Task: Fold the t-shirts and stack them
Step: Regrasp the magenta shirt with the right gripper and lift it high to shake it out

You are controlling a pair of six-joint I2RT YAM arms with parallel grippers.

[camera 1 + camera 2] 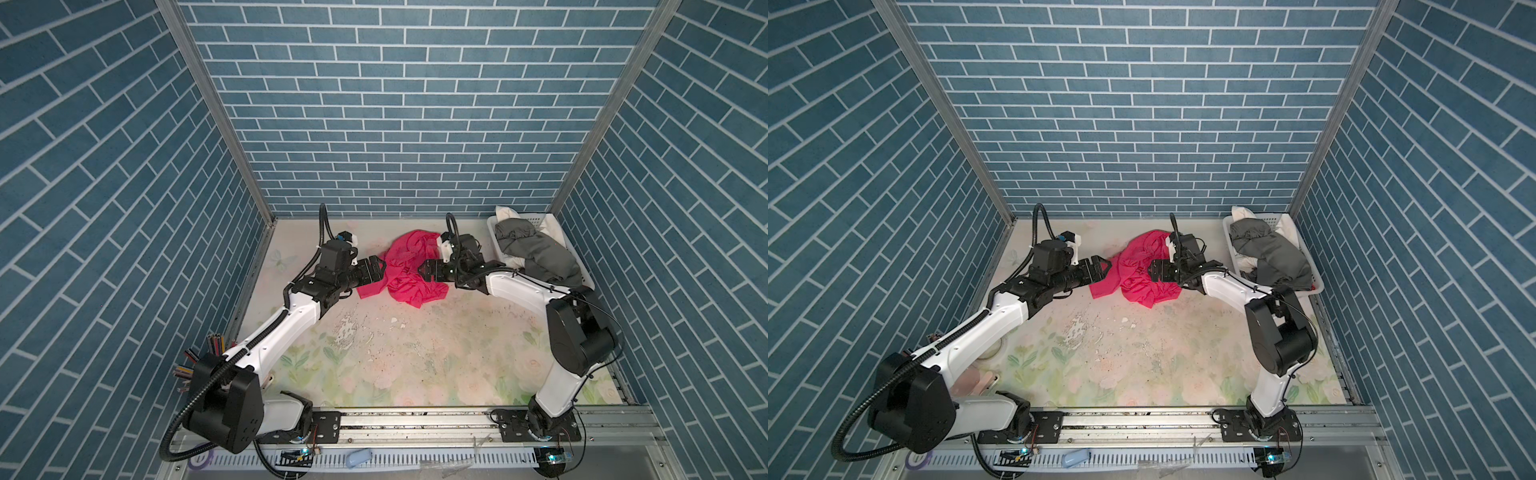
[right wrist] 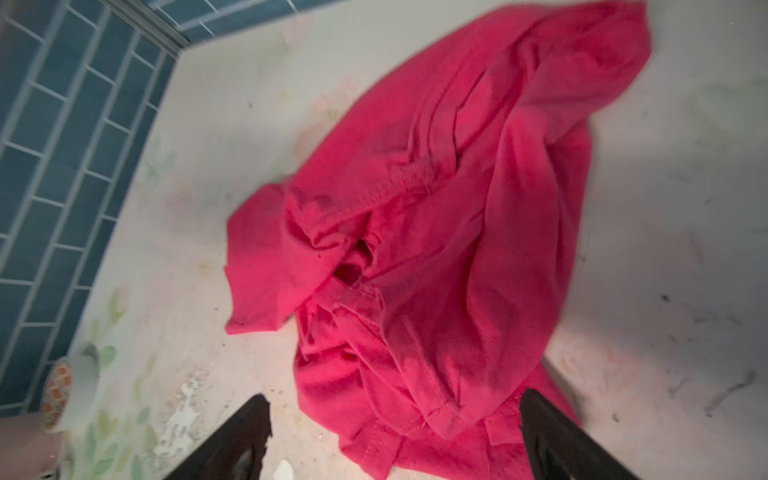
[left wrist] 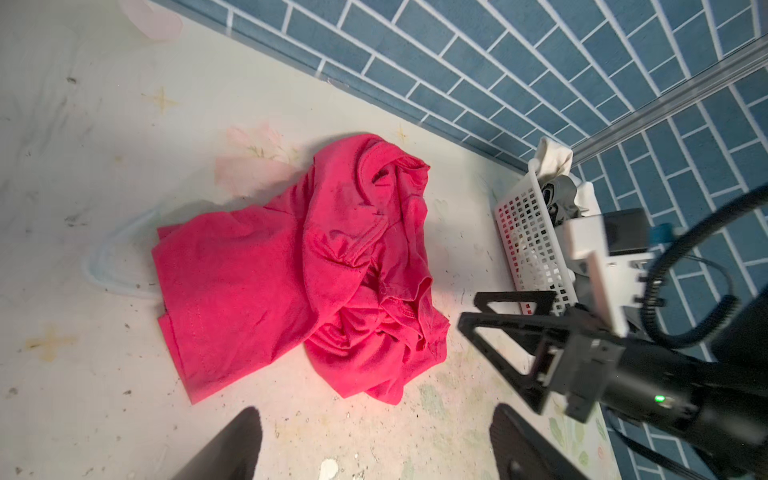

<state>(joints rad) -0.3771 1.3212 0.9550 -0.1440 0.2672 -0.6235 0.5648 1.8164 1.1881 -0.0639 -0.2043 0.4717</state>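
Pink t-shirt (image 1: pixel 409 270) lies crumpled on the bench (image 1: pixel 415 357), far middle. In my left wrist view its collar and hem are bunched over each other (image 3: pixel 299 270). Nothing is flattened and no fold is made.

Left jaws: apart, empty, just beside the shirt's left edge.

Right jaws: apart too, at its right edge, gripping no cloth as far as I can see.

Dark grey t-shirt (image 1: pixel 536 253) is heaped in the white basket (image 1: pixel 544 217) at the far right corner, spilling over the near rim, with white cloth (image 1: pixel 505 212) beside it.

No folded stack anywhere on the bench.

Judgement: task barely begun. The pink one needs spreading, then folding, and the basket items are all left to do.
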